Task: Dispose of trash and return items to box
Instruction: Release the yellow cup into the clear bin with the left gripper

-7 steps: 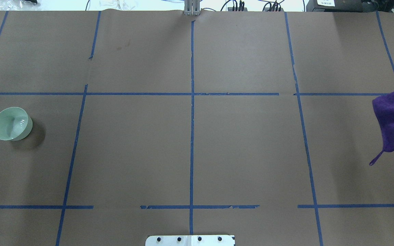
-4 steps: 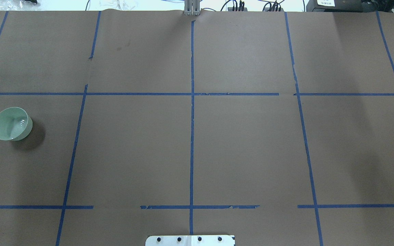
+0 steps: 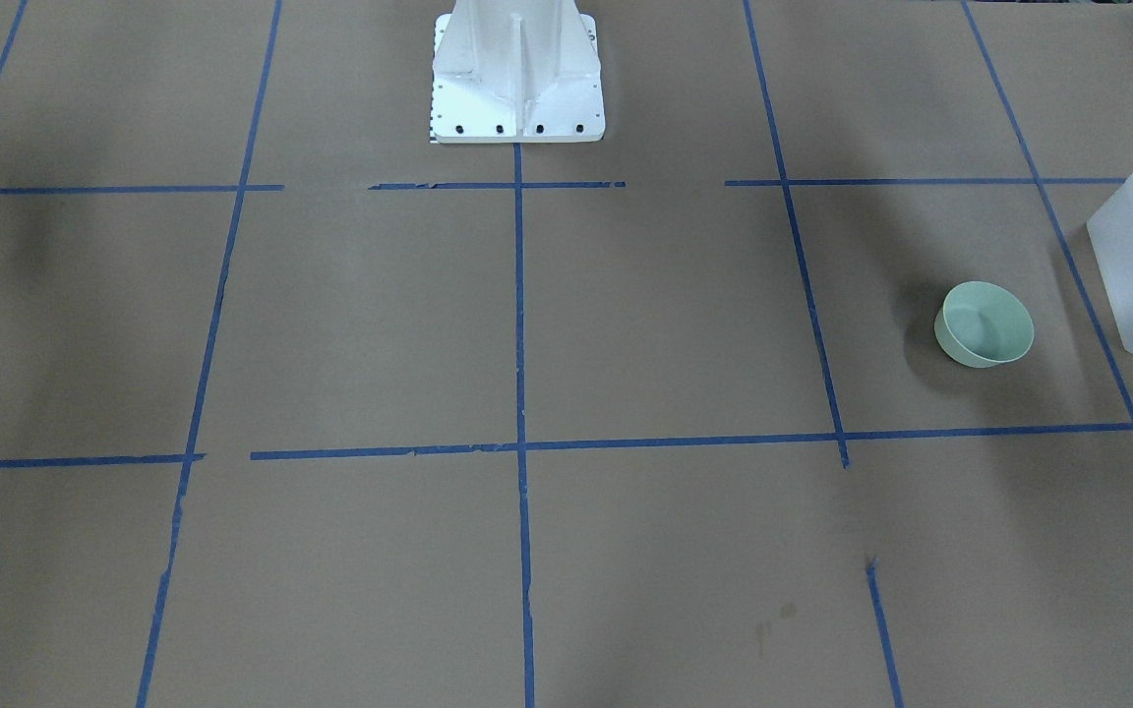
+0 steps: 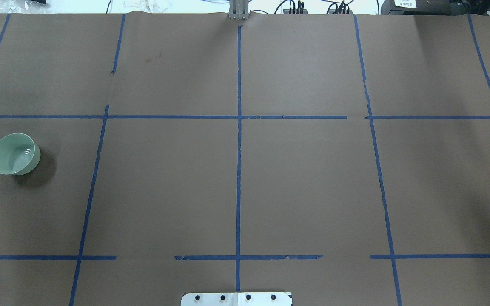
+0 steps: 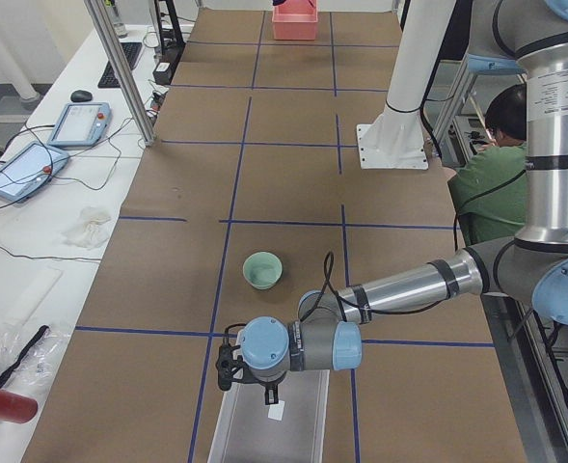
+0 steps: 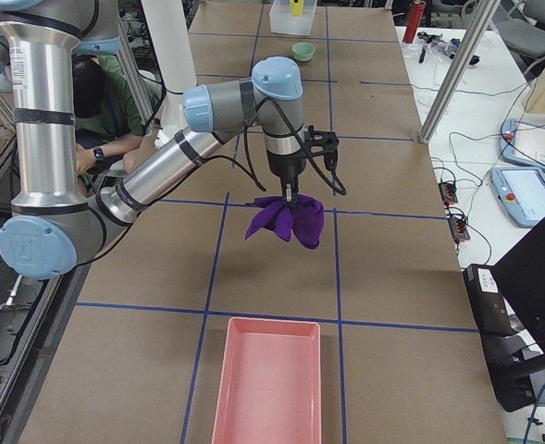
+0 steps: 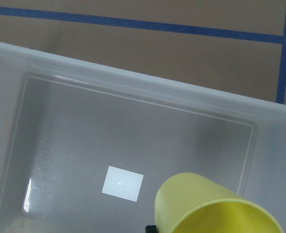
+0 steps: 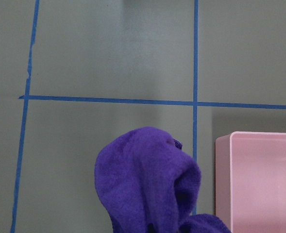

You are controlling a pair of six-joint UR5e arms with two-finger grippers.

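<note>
Cup point(image 7: 201, 204) over box point(image 7: 133, 85) shows in wrist view, not overhead.

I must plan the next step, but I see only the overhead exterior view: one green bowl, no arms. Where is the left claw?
Observer: Past your view's left edge. The left claw hangs over the frosted box and appears to hold a yellow cup above its floor.
Operator: And the right claw, please?
Observer: The right claw holds a purple cloth in the air, near a pink tray.
</note>
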